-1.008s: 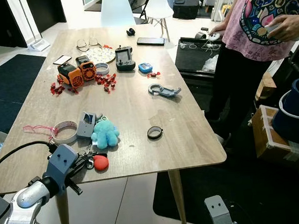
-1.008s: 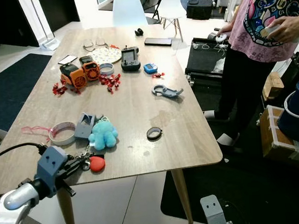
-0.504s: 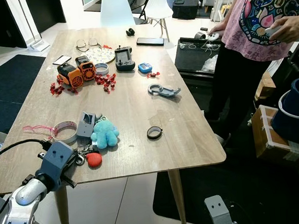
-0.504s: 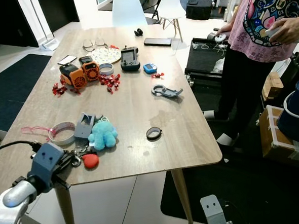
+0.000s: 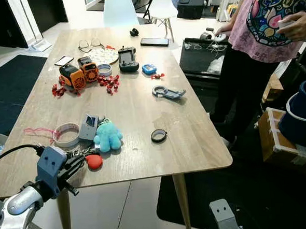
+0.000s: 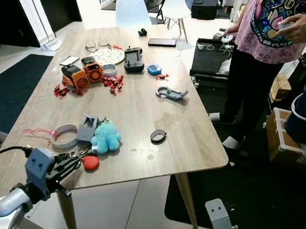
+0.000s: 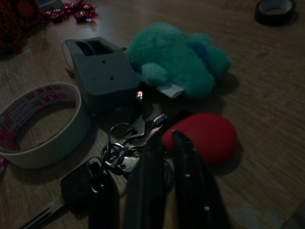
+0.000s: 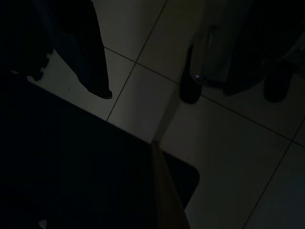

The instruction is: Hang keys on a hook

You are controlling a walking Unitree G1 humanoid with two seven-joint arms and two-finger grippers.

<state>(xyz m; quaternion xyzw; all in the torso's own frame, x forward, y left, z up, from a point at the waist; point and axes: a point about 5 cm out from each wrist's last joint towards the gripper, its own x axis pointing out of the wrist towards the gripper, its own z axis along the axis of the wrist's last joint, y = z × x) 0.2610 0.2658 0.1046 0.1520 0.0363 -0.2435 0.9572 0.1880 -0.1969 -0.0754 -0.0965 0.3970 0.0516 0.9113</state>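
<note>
A bunch of keys with a red oval fob lies near the front left edge of the wooden table. My left gripper reaches in from the table's edge and is slightly open over the keys beside the fob. In the left wrist view the two black fingers stand close together over the key rings, with the red fob just past their tips. My right arm hangs low by the floor; its wrist view is very dark.
A teal plush octopus, a grey box and a tape roll lie just behind the keys. Farther back are a black ring, a grey carabiner-like clip and orange toys. A person stands at the right.
My left gripper has pulled back to the left toward the table's edge, and the keys with the red fob have slid left with it. The other things on the table have stayed put.
</note>
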